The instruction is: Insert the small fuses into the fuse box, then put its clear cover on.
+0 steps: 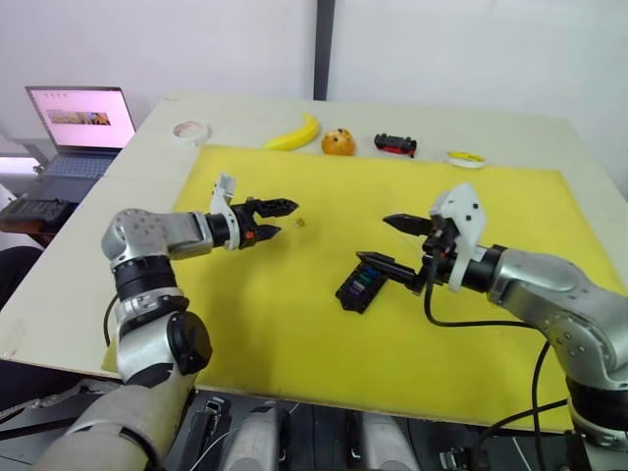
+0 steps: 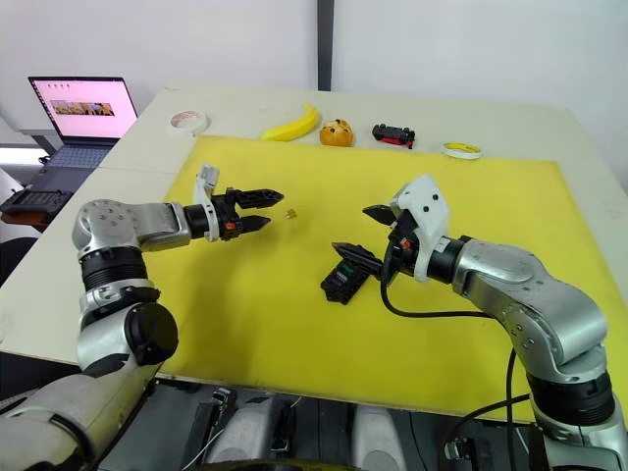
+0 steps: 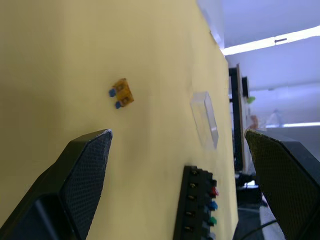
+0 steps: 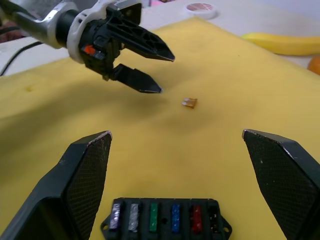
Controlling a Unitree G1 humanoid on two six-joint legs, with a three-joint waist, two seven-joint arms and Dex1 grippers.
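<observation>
The black fuse box [image 1: 360, 285] lies on the yellow mat [image 1: 294, 324], with several coloured small fuses [image 4: 154, 216] seated in a row in its slots. One orange fuse [image 1: 300, 223] lies loose on the mat. My left gripper [image 1: 286, 218] hovers open just to its left, fingertips pointing at it. My right gripper [image 1: 375, 238] is open just above the box's far end, holding nothing. In the left wrist view the clear cover [image 3: 205, 119] lies flat on the mat, a little beyond the box [image 3: 197, 205].
Along the mat's far edge sit a banana [image 1: 292, 135], an orange fruit [image 1: 338, 143], a black-and-red toy car [image 1: 395, 145] and a yellow ring [image 1: 465, 159]. A tape roll [image 1: 191, 130] lies on the table at far left. A laptop [image 1: 83, 123] stands beyond the table's left edge.
</observation>
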